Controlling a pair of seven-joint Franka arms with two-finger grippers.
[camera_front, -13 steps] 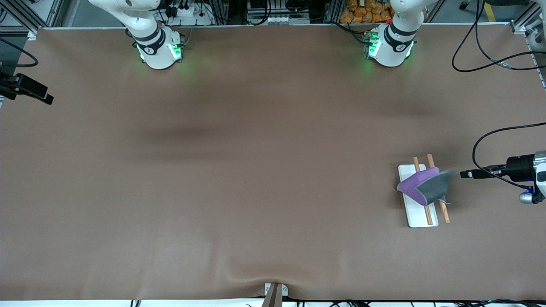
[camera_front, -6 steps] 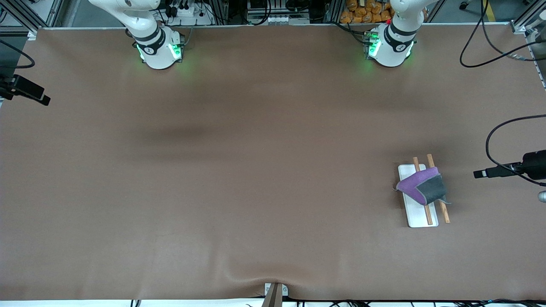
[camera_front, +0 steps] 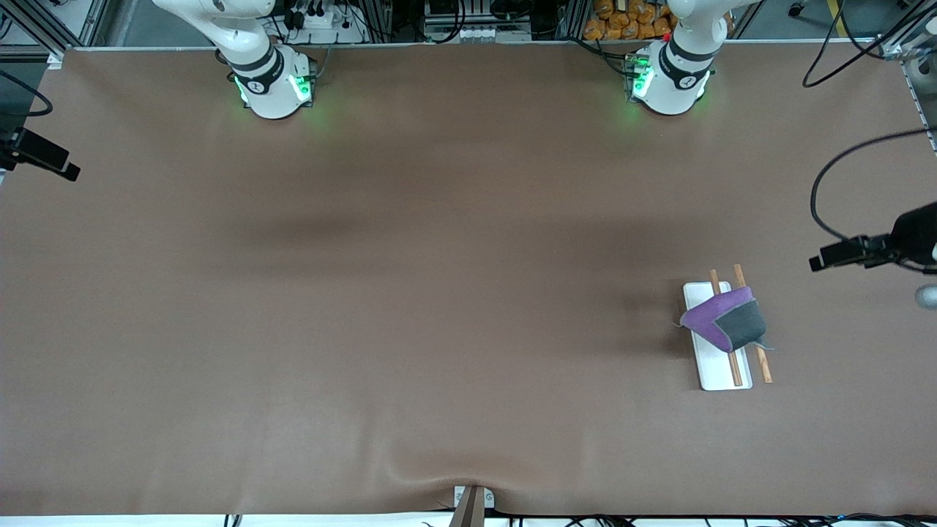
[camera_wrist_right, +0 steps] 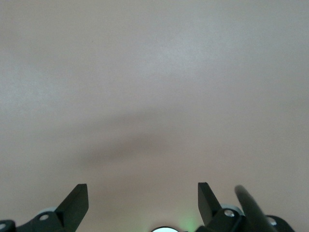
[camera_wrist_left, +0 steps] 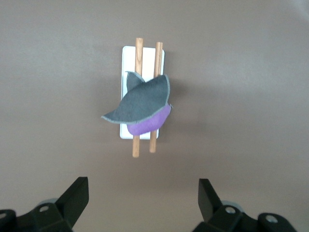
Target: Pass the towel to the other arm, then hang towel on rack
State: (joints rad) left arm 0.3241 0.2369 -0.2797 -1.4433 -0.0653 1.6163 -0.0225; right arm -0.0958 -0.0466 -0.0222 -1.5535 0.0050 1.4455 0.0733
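On rack (camera_front: 716, 359): towel (camera_front: 725, 322), draped.

A brown mat covers the table (camera_front: 410, 307), with a soft wrinkle at its lower edge in the front view. Along the top of the frame run aluminium frame rails (camera_front: 36, 25), black cables (camera_front: 827, 88) and orange packets (camera_front: 622, 20). Soft shadows cross the mat.

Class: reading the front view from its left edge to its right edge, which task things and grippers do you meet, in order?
Right gripper → towel draped over the rack → left gripper.
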